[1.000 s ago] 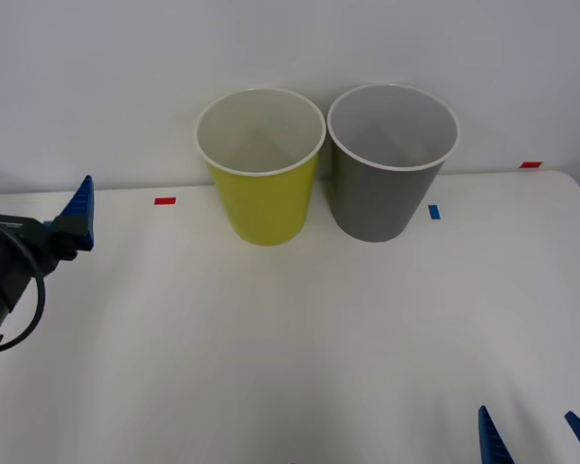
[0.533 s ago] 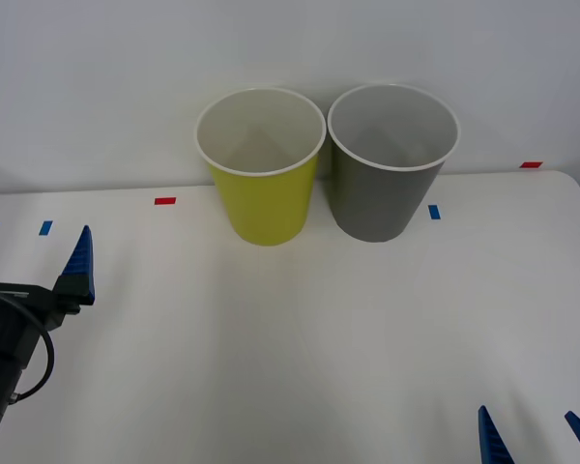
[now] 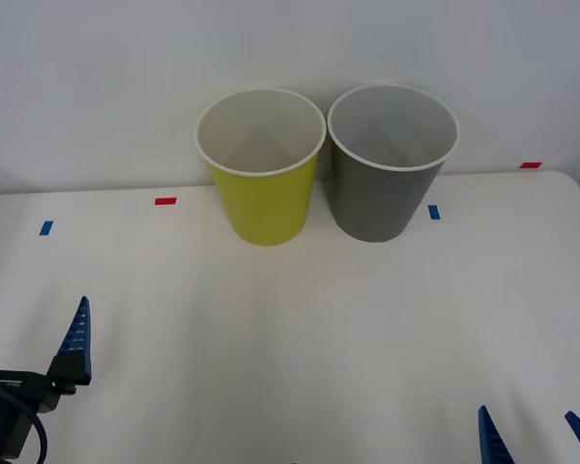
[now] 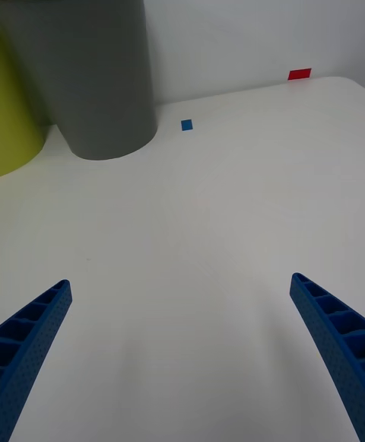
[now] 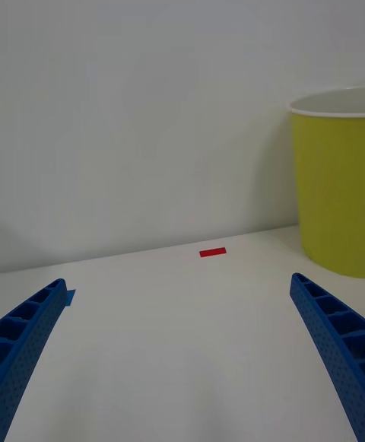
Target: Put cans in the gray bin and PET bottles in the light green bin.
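Left gripper [image 3: 29, 333]: one finger is cut by the front view's left edge, and the arm body runs off the bottom-left corner. Right gripper [image 3: 536, 440]: fingertips alone rise from the bottom edge near the tabletop's front right corner, the rest cut off. In the right wrist view, the light green bin [image 4: 17, 122] is cut by the picture's edge and the gray bin [image 4: 91, 69] loses part of its rim. Both bins' floors are hidden from the wrist cameras. In the left wrist view, the light green bin is cut at the edge.
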{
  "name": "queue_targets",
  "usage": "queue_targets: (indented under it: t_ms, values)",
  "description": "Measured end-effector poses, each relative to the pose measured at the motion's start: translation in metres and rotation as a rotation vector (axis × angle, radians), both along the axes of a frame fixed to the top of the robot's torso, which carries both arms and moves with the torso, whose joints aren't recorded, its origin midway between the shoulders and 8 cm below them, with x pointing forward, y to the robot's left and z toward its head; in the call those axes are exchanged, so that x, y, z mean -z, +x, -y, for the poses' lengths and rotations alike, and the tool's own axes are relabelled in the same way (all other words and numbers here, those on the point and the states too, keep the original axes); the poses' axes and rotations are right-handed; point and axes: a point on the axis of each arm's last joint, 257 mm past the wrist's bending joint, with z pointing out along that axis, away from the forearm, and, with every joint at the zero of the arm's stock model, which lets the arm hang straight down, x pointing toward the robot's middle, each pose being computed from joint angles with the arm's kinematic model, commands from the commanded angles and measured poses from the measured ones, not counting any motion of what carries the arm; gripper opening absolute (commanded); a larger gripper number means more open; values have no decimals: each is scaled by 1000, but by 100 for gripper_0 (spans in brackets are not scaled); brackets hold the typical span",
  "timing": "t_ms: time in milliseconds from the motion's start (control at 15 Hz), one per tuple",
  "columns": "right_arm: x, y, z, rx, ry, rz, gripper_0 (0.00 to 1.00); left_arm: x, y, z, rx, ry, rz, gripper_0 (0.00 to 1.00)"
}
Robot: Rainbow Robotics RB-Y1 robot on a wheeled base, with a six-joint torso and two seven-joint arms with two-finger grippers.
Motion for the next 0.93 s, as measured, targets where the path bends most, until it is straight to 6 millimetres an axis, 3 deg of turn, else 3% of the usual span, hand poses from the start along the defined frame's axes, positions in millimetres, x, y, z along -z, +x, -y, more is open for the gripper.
queue_targets:
  t_ms: [200, 467, 933]
  values:
    - [0, 0, 0, 0, 0, 0, 100, 22, -29, -3, -3, 14, -3, 100]
    - [0, 0, 0, 0, 0, 0, 100, 33, -66, 5, 18, -10, -28, 100]
    - [0, 0, 0, 0, 0, 0, 100, 42, -78, 8, 28, -18, -57, 100]
